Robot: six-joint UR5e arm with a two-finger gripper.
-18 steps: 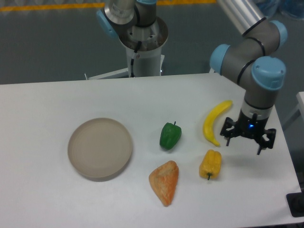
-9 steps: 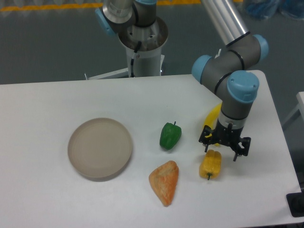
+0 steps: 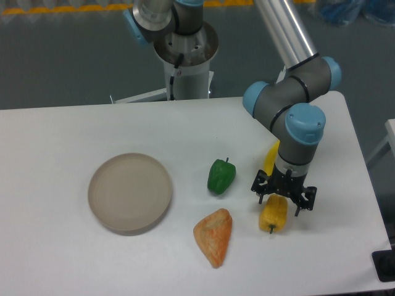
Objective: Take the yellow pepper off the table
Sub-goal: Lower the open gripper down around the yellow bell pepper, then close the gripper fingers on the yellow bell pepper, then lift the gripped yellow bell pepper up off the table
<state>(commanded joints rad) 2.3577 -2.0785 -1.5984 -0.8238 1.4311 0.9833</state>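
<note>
Sitting toward the left edge of the table (image 3: 55,259) is a shallow round beige plate (image 3: 130,192), lying flat on the white surface. Right of it, near the middle of the tabletop, a green pepper (image 3: 221,176) rests with its short stem pointing to the far edge. Closer to the near edge, just below the green pepper, lies an orange-and-cream wedge-shaped piece of play food (image 3: 214,236), its point turned toward the near edge. Further right, the yellow pepper (image 3: 272,215) lies on the table with its dark stem toward the near edge, well inside the right edge. The gripper (image 3: 284,198) hangs directly over the far end of this pepper, its black fingers spread wide on either side of it and holding nothing. Behind the gripper and the arm's wrist, a slim curved yellow banana-like piece (image 3: 271,158) shows only partly.
</note>
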